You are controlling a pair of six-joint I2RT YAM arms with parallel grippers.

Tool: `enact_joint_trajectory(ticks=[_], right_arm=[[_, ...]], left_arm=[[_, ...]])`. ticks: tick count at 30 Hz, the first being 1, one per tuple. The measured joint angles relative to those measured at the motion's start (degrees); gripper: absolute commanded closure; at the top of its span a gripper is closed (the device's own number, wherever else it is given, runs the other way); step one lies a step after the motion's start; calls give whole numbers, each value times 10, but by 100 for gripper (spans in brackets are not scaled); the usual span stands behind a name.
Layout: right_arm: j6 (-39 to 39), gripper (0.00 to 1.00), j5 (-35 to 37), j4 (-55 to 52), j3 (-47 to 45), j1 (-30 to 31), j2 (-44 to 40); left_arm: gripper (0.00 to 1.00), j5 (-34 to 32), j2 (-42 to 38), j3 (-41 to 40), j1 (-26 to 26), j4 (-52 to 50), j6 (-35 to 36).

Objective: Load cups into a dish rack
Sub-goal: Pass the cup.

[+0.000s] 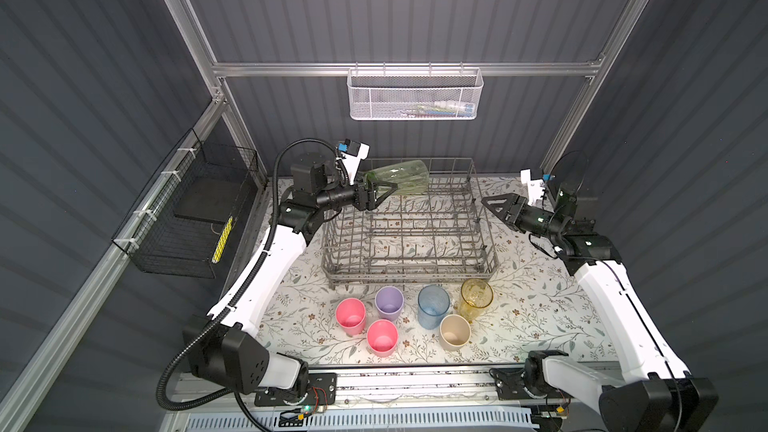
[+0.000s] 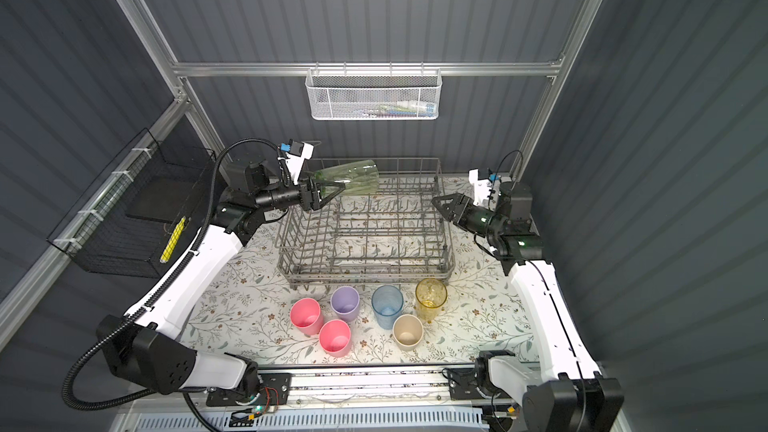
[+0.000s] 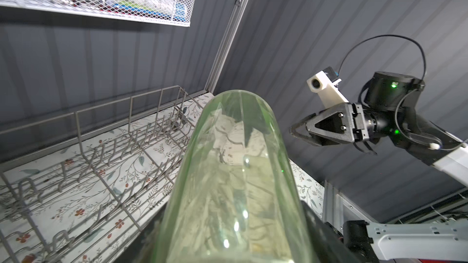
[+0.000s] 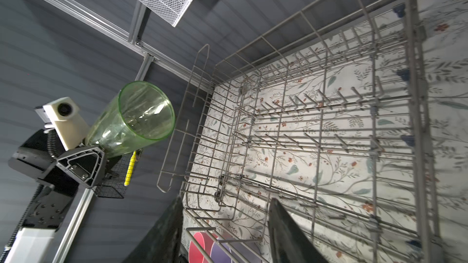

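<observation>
Over a floral tablecloth (image 1: 291, 326), the left gripper (image 1: 384, 195) pinches a pale green tumbler (image 1: 401, 178) by its base, sideways above the far corner of the dish rack (image 1: 409, 274), where so slight a hold could let it slip; right gripper (image 1: 488, 203) spread, empty.

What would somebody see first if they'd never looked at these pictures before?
The see-through pale green cup jumps out: the left tool holds it tipped on its side in the air, by the far left corner of the grey dish rack. Next come six colourful cups standing on the flowery table in front of the rack, among them a lilac cup, a blue cup and an amber cup.
</observation>
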Motion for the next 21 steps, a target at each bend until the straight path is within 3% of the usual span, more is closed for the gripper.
enact_joint_trajectory(ticks=[12,21], right_arm=[[-43,44,39,-41,-7,-12,-13],[-56,44,46,-46,-27,-19,-12]], left_arm=[[63,-81,59,110,0,-176,58],[63,-212,116,216,0,-343,101]])
